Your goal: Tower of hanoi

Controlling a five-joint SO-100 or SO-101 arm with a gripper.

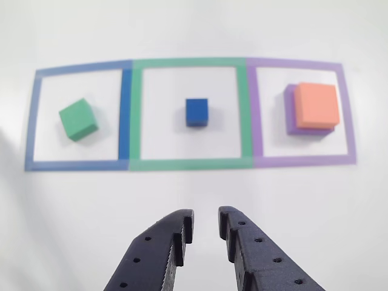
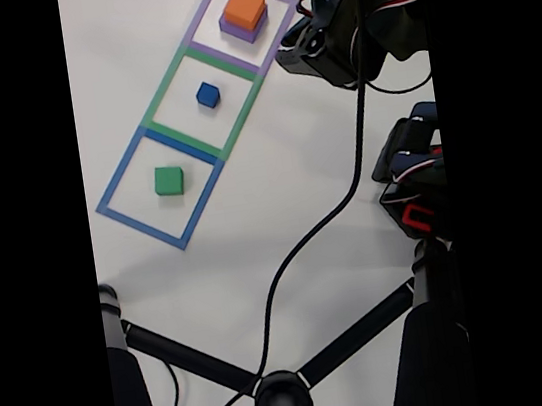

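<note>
1. Nearest the lens in the other view, the gripper (image 1: 206,233) enters from the bottom edge: 2 dark fingers (image 1: 163,248) with small round holes along them, tips apart with a narrow gap, nothing between them.
2. The gripper hangs above bare white table (image 1: 194,194), short of the row of outlines and clear of every cube.
3. Beyond it lie 3 flat square outlines side by side, sharing borders: blue outline (image 1: 125,109) on the left, green outline (image 1: 188,163) in the middle, purple outline (image 1: 303,160) on the right.
4. Inside the blue outline sits the green cube (image 1: 77,119), turned at an angle to the border and touching none of it.
5. Inside the green outline sits the dark blue cube (image 1: 197,112), the smallest, roughly centred and square to the border.
6. Inside the purple outline the orange cube (image 1: 317,104) rests on top of the purple cube (image 1: 293,112), whose edge shows at the left and bottom.
7. In the fixed view the same row runs diagonally: green cube (image 2: 169,180) lowest, dark blue cube (image 2: 207,95) in the middle, orange cube (image 2: 244,6) on the purple cube (image 2: 239,33) at the top.
8. The arm (image 2: 346,21) with red and white wires stands at the upper right, and a black cable (image 2: 350,192) trails down across the table.
</note>
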